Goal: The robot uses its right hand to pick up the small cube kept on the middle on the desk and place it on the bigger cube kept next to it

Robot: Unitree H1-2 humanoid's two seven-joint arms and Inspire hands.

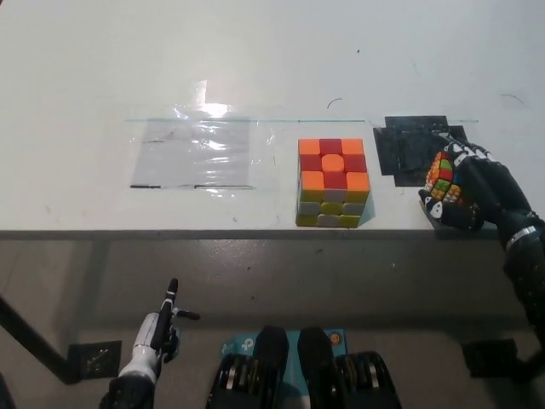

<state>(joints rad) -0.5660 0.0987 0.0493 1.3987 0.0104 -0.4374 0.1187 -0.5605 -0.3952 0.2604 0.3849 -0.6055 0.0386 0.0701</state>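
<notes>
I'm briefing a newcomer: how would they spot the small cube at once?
Start at the white desk and follow its front edge rightward. Past the bigger cube, the black right hand grips the small cube: multicoloured with black lines, unlike its neighbour.

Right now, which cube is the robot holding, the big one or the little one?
The little one. The small cube sits inside the black right hand, tilted, near the desk's edge. The bigger cube stands alone, untouched.
</notes>
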